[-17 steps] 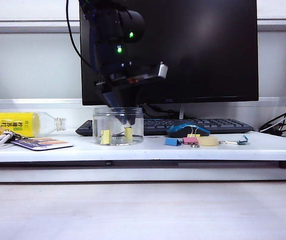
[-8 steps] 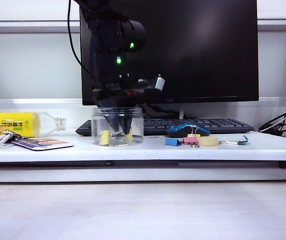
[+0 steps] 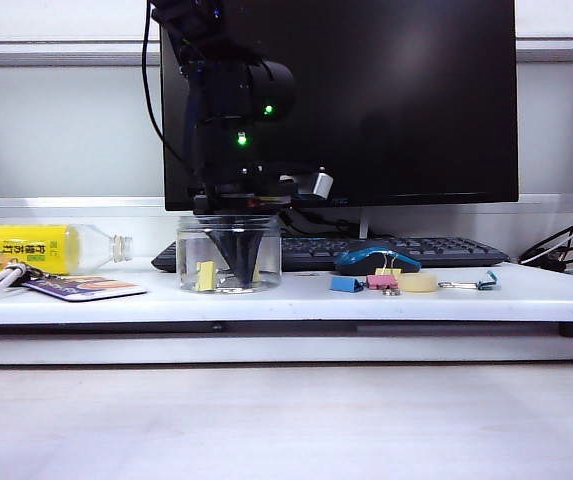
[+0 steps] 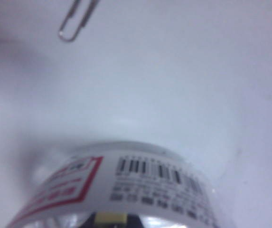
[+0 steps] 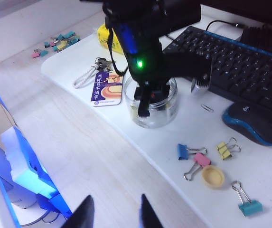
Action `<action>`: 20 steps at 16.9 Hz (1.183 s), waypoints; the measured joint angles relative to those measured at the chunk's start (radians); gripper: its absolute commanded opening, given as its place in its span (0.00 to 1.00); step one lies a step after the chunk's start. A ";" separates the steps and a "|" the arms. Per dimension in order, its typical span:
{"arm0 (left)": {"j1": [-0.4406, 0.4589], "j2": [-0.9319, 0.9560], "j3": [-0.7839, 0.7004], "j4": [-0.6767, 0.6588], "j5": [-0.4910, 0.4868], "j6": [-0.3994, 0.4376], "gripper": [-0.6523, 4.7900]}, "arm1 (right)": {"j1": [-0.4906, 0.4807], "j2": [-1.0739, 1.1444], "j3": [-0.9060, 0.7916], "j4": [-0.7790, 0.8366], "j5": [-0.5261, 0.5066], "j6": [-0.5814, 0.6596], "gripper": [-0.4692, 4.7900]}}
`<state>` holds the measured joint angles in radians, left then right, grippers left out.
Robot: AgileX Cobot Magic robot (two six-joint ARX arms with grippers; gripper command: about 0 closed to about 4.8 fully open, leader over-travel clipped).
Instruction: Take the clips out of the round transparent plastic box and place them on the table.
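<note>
Since a second ago left gripper (image 3: 234,262) sank deeper into round transparent plastic box (image 3: 228,252), nudging it leftward | jaws narrowed, grip on pale-yellow clips (image 3: 206,275) unclear | right gripper (image 5: 113,213) parked open, well apart | advice: lift straight, box steady, onto table (image 3: 286,298).

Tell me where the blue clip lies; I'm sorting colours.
In the exterior view, the blue clip lies right of centre on the table, beside the pink clip.

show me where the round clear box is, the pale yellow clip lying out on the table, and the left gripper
round clear box (image 3: 192,250): exterior view, its left wall.
pale yellow clip (image 5: 224,151): right wrist view, its yellow body.
left gripper (image 3: 242,272): exterior view, tips of the jaws inside the box.
</note>
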<state>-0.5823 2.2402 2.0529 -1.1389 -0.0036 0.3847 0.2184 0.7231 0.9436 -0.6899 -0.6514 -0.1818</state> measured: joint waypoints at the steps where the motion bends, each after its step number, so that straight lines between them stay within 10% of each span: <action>1: 0.000 -0.001 0.000 0.001 0.000 0.000 0.11 | 0.000 0.000 0.000 0.000 0.000 0.000 0.33; 13: -0.002 -0.134 0.063 -0.033 -0.036 -0.026 0.11 | 0.000 0.000 0.000 0.003 0.001 0.000 0.33; 20: -0.054 -0.179 0.056 0.057 0.247 -0.042 0.11 | 0.000 -0.006 0.000 0.002 0.139 -0.011 0.33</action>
<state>-0.6365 2.0613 2.1090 -1.0821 0.2436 0.3424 0.2184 0.7170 0.9432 -0.6876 -0.5125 -0.1925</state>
